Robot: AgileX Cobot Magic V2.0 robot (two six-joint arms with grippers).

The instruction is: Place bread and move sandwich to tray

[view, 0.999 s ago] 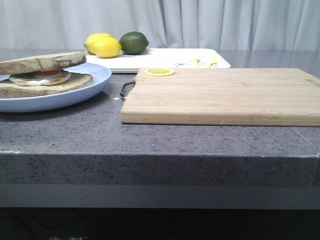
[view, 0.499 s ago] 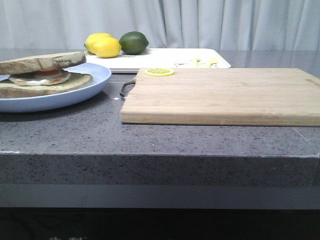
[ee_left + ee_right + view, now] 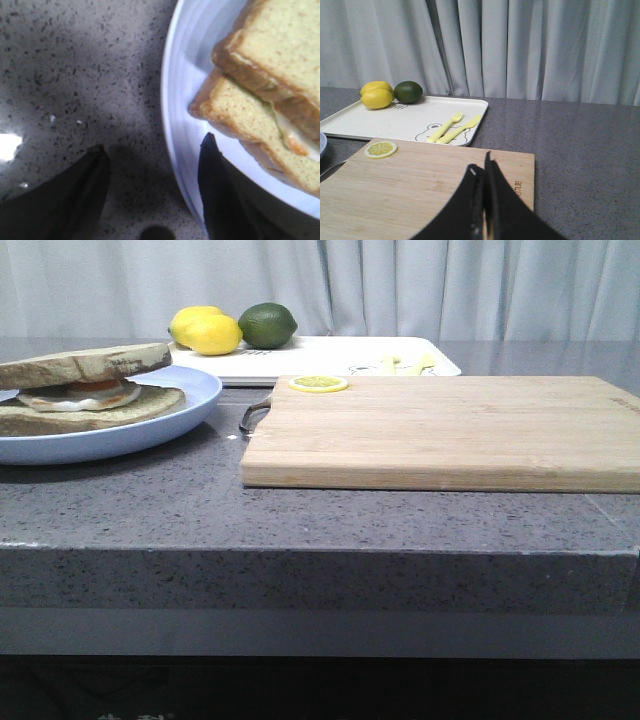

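The sandwich [image 3: 95,398] lies on a pale blue plate [image 3: 160,425] at the left, its egg showing between two slices. The top slice of bread [image 3: 85,363] rests on it, slightly askew. In the left wrist view the bread [image 3: 280,45] sits over the egg [image 3: 296,144] and the lower slice [image 3: 240,112]. My left gripper [image 3: 154,145] is open and empty, one finger over the counter, the other over the plate [image 3: 190,75] rim beside the sandwich. The white tray [image 3: 330,355] lies at the back and shows in the right wrist view [image 3: 395,122]. My right gripper [image 3: 481,165] is shut and empty above the cutting board [image 3: 410,185].
The wooden cutting board [image 3: 450,430] takes the middle and right, with a lemon slice [image 3: 319,384] at its far left corner. Two lemons [image 3: 205,332] and an avocado [image 3: 267,325] sit at the tray's left end; a yellow fork and knife [image 3: 452,127] lie at its right end. Curtains hang behind.
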